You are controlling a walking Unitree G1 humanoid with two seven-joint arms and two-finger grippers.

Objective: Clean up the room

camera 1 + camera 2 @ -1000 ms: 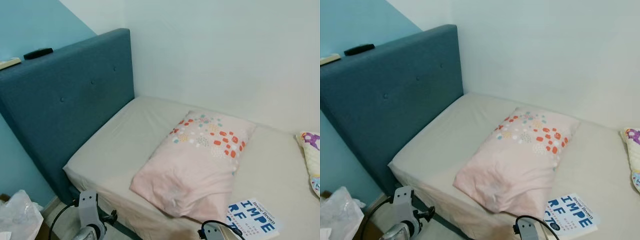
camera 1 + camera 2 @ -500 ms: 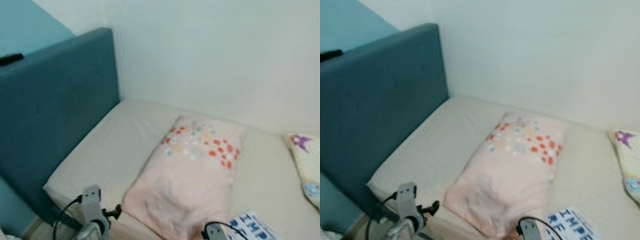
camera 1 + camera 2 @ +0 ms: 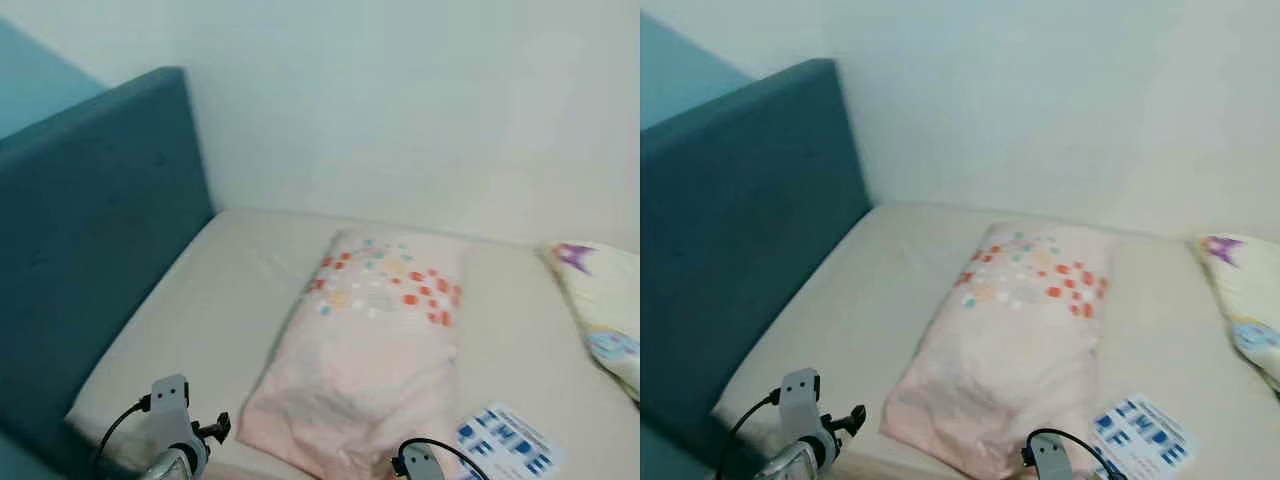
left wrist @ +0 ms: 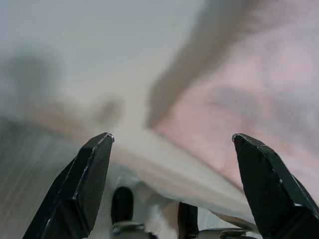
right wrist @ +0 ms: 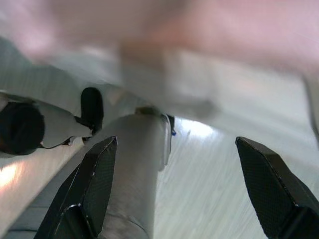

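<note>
A pale pink pillow point(image 3: 375, 360) with orange and teal dots at its far end lies lengthwise mid-bed point(image 3: 215, 300). A blue-lettered book point(image 3: 503, 441) sits at its five o'clock, another pillow point(image 3: 600, 320) at three o'clock. Left gripper point(image 4: 172, 144) and right gripper point(image 5: 174, 147) both gape wide, empty.

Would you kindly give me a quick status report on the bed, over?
Left gripper open, right gripper open, both low and holding nothing. Pink pillow lies on the bed, book beside it. Nothing blocking.
</note>
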